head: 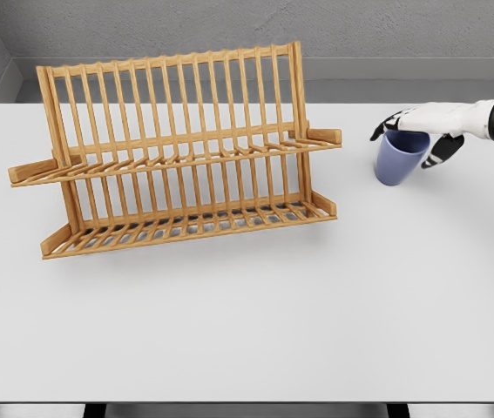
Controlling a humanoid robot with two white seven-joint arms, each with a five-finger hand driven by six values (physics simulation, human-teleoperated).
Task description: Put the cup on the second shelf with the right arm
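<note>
1. Right hand (421, 131): enters from the right edge of the head view on a white forearm with a dark wrist band. The hand lies roughly level, palm down, over the mouth of the cup.
2. Grip state: the fingers are spread open on either side of the cup (400, 158). One dark fingertip (379, 132) shows past the rim on the side away from the arm; other dark digits drop beside the cup wall on the arm's side. The hand is open over the cup at its top.
3. Cup: blue, tapered, mouth upward, slightly tilted, directly beneath the hand. Whether its base touches the table or is just clear of it cannot be told from this view.
4. Arm pose: the forearm runs nearly horizontal from the right edge toward the picture's left, with the hand at its end; only the wrist and lower forearm are visible.
5. Wooden rack (177, 157): stands on the white table well apart from the hand, on the side the fingers point toward. It has an upright slatted back and two slatted shelves, an upper one (177, 161) and a lower one (190, 228). The nearest end of the upper shelf lies near the level of the hand.
6. Nothing rests on either shelf.
</note>
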